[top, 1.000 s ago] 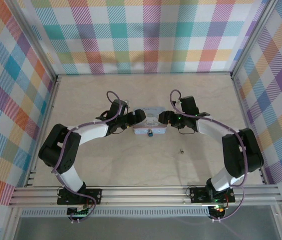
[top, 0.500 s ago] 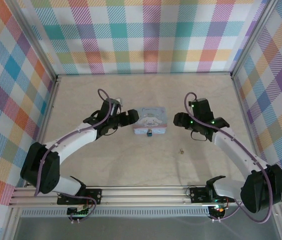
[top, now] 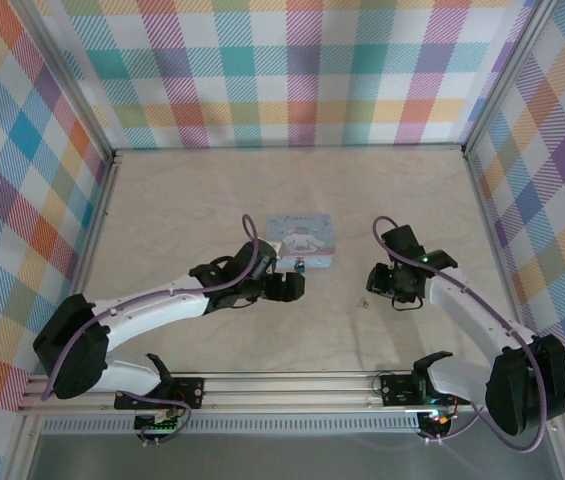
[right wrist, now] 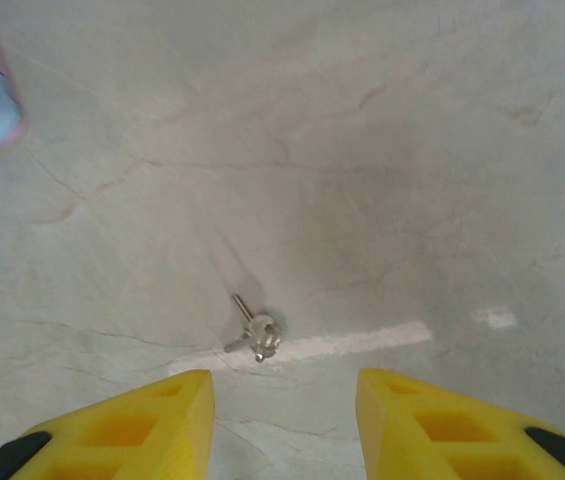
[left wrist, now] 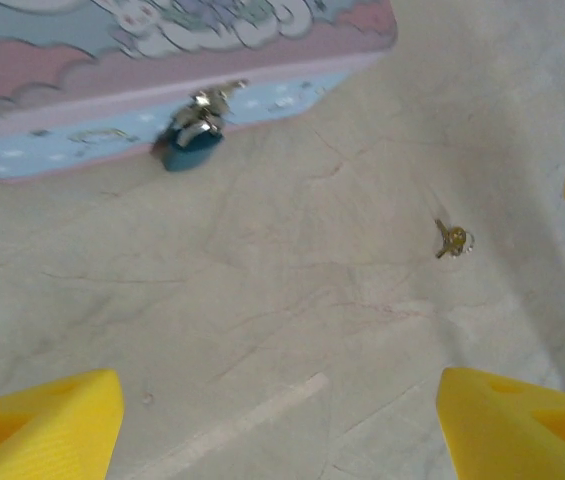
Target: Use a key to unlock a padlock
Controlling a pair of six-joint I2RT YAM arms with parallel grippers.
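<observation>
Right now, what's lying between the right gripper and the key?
Nothing. The right wrist view shows bare table between the right gripper and the key lying just ahead of its open fingertips.

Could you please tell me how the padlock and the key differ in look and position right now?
The padlock has a chunky dark-blue body with a metal shackle; the key is a thin silvery sliver. The padlock is hooked to the front latch of the tin, touching it; the key lies loose and flat on the table, apart from the tin. Both are small, and neither is held.
</observation>
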